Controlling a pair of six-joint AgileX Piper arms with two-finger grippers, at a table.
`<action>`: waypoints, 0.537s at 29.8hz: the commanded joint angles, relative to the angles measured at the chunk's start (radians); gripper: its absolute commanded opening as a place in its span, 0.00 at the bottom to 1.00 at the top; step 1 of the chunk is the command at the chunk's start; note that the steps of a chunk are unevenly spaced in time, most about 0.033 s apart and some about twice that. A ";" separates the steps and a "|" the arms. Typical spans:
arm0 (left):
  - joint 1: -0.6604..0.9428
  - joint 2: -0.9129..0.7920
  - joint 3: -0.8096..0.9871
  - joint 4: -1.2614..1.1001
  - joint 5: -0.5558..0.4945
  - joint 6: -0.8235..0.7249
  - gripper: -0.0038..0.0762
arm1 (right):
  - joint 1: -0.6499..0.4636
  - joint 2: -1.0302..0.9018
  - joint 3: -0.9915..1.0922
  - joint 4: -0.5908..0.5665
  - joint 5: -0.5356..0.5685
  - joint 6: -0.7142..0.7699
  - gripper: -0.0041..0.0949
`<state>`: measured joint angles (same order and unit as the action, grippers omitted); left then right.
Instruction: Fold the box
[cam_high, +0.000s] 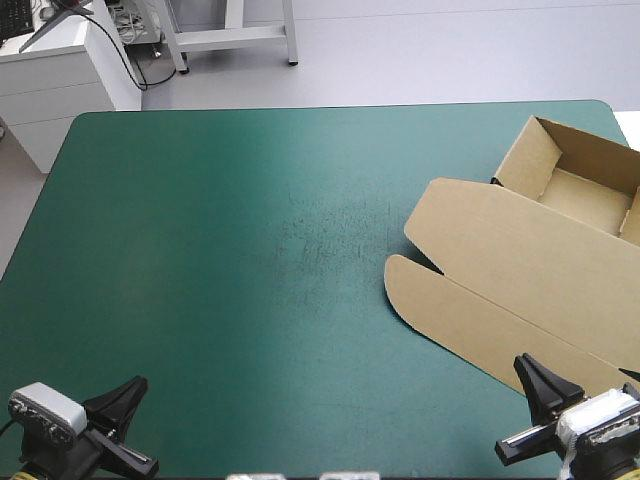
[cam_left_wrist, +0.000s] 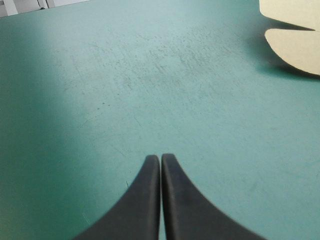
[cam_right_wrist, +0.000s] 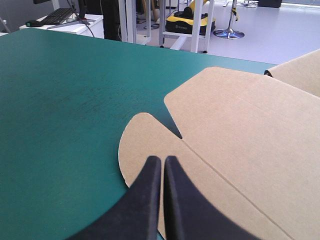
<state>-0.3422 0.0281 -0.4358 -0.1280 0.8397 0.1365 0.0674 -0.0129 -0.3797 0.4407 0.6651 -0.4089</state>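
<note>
box (cam_high: 540, 235): seems light, stiff board, lid (cam_high: 480, 290) flat | best hold: lid's rounded edge | left pincer (cam_left_wrist: 160, 159), right pincer (cam_right_wrist: 163, 160): closed, empty

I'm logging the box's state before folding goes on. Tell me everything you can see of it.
The box is plain brown board: an open tray with raised walls near the table's far right corner, its lid lying flat on the teal-green cover toward the near edge. The lid ends in a creased strip with a rounded flap, a notch beside it. The right gripper, shut, hangs over the lid's near edge; it does not touch it. The left gripper is well apart.
</note>
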 joint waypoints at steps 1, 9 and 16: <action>-0.004 0.015 -0.020 -0.017 -0.088 -0.007 0.04 | 0.006 -0.023 -0.022 -0.002 -0.063 0.024 0.04; -0.004 0.015 -0.020 -0.018 -0.088 -0.007 0.04 | 0.006 -0.023 -0.022 -0.091 -0.044 0.142 0.04; -0.004 0.015 -0.020 -0.019 -0.088 -0.007 0.04 | 0.006 -0.023 -0.022 -0.093 -0.044 0.144 0.04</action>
<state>-0.3422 0.0281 -0.4338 -0.1280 0.8311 0.1365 0.0680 -0.0129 -0.3797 0.3457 0.6904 -0.2645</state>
